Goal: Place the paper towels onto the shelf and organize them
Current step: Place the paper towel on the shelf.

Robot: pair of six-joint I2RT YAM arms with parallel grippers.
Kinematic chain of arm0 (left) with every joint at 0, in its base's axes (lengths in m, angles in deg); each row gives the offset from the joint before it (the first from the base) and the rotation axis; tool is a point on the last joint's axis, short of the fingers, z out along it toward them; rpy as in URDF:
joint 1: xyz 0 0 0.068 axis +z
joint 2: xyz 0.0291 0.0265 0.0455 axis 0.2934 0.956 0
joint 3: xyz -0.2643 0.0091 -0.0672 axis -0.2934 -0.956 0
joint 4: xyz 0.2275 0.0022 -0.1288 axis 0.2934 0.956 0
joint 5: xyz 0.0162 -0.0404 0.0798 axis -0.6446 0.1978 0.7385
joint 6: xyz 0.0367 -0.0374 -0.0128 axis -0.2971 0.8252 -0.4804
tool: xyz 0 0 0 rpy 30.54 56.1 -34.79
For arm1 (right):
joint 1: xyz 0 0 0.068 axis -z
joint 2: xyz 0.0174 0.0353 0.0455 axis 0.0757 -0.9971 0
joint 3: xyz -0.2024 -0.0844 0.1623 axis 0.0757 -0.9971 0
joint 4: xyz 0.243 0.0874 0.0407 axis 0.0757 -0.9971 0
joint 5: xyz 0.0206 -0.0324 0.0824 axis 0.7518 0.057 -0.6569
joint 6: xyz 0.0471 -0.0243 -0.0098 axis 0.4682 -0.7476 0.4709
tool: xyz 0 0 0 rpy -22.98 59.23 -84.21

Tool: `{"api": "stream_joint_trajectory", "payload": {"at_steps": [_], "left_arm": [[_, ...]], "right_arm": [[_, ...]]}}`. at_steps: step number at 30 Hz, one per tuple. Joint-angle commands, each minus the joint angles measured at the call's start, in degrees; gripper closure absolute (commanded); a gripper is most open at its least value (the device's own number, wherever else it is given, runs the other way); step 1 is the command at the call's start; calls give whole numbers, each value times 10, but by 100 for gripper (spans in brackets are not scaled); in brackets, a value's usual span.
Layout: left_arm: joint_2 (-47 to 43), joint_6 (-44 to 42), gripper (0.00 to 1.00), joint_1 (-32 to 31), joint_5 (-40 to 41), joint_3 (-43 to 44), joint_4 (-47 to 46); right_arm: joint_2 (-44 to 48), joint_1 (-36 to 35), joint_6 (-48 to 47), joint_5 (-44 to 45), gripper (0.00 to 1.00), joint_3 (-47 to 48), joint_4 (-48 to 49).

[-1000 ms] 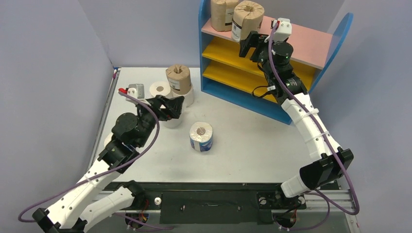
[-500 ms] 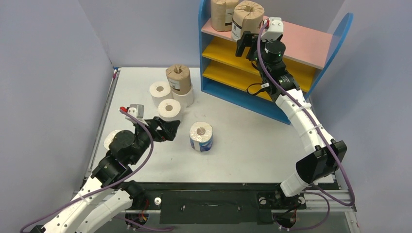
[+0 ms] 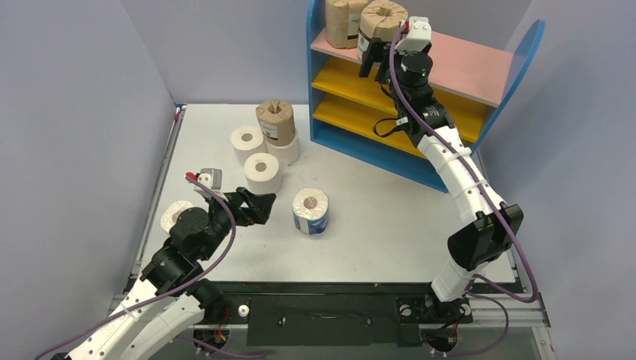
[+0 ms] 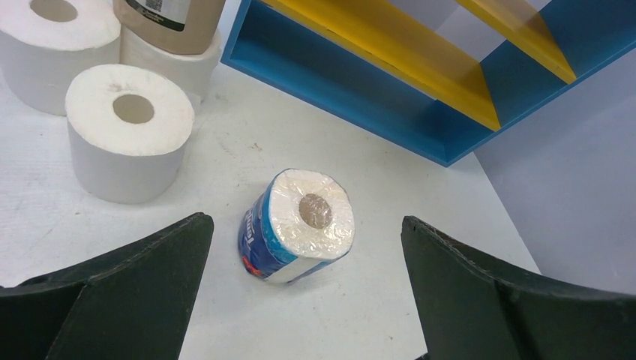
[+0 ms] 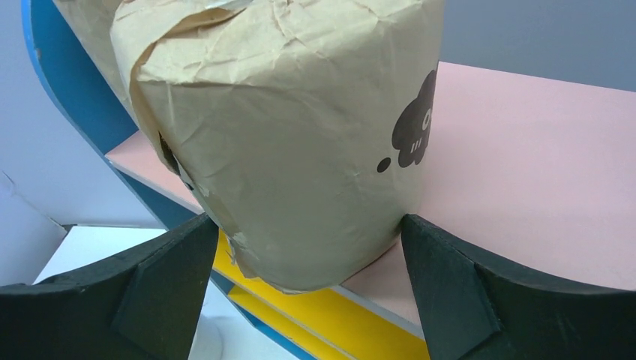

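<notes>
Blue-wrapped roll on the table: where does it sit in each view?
Top external: blue-wrapped roll near the table's middle, below and to the right of a white roll.
Left wrist: the roll is at frame centre, the white roll at upper left.
Right wrist: not in it.
Shared landmark: the shelf.

Shelf (image 3: 480, 71): blue sides, pink top, yellow lower boards. Brown-paper roll (image 5: 300, 135), black cloud print. Wrapped roll (image 4: 298, 225) blue and white.
</notes>
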Motion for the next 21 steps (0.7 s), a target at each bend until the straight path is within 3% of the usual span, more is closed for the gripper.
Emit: {"api": "stream_joint_trajectory", "payload": {"at_steps": [1,21], "left_arm": [[0,5,4,2,4,-3,-3],[26,13,4,2,-12,-23,-28]], "right_arm": [[-12,4,0,23,14,34,4],[-62,24,-2,26,15,86,-15]]}}
